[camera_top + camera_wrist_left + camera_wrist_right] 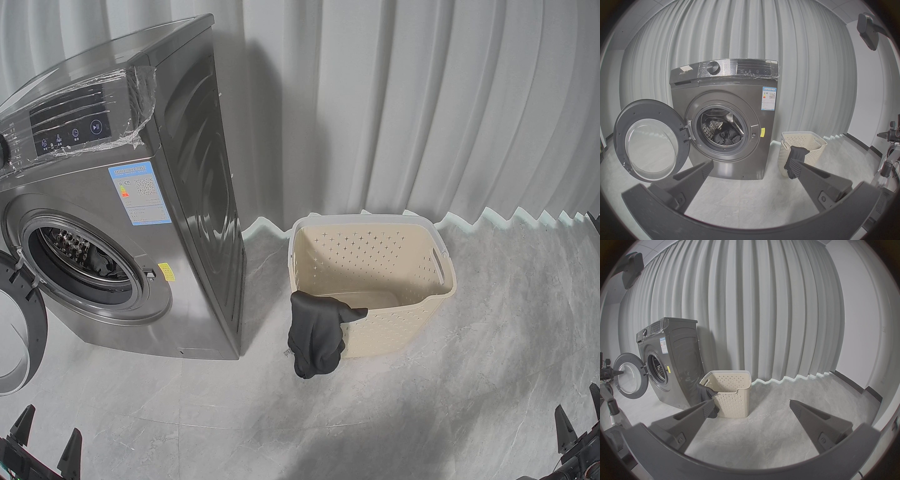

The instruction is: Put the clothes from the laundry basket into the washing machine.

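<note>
A cream laundry basket (400, 250) stands on the floor to the right of the grey washing machine (187, 187). A dark garment (315, 334) hangs over the basket's front left rim and down its outside. The machine's round door (650, 140) is swung wide, and dark clothes (725, 137) lie inside the drum. My left gripper (47, 437) is open low at the near left, well short of the machine. My right gripper (581, 412) is open at the near right, far from the basket (732, 391). Nothing sits between either pair of fingers.
White pleated curtains (406, 106) hang behind the machine and basket. Grey marble floor (375, 425) stretches wide between me and both. The open door (19, 337) juts out at the far left. A dark skirting (853, 383) runs along the right-hand wall.
</note>
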